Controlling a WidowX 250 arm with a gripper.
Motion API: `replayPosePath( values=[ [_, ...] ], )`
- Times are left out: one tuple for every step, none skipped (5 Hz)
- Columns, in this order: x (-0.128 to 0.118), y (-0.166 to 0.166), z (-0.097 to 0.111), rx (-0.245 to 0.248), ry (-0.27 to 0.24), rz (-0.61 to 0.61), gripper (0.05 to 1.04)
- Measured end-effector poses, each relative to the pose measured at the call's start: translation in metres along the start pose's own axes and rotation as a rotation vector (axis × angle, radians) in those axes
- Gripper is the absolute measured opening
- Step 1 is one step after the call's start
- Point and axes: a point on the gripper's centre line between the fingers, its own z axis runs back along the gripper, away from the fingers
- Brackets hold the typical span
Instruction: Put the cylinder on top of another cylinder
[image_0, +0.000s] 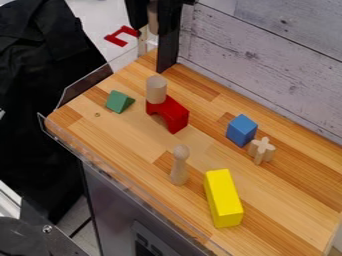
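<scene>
Gripper (153, 44) closed around wooden cylinder (153, 18) by tabletop's (100, 131) far corner; target cylinder (156, 89) upright on red arch block (176, 116). Pick looks done; align, stack and release left

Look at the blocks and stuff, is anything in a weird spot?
Yes: a flat red piece with a gap in it lies off the wooden table, past its upper left edge, away from the blocks. Nothing looks spilled or broken.
</scene>
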Motion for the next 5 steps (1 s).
replayPosePath(
  values=[
    [0.007, 0.003, -0.012, 0.005, 0.041, -0.003, 0.531],
    [0.011, 0.005, -0.020, 0.004, 0.069, -0.009, 0.531],
    [0.012, 0.006, -0.030, 0.000, 0.101, -0.011, 0.530],
    [0.012, 0.006, -0.035, -0.002, 0.114, -0.008, 0.530],
    [0.012, 0.010, -0.039, -0.009, 0.129, 0.011, 0.530]
  ],
)
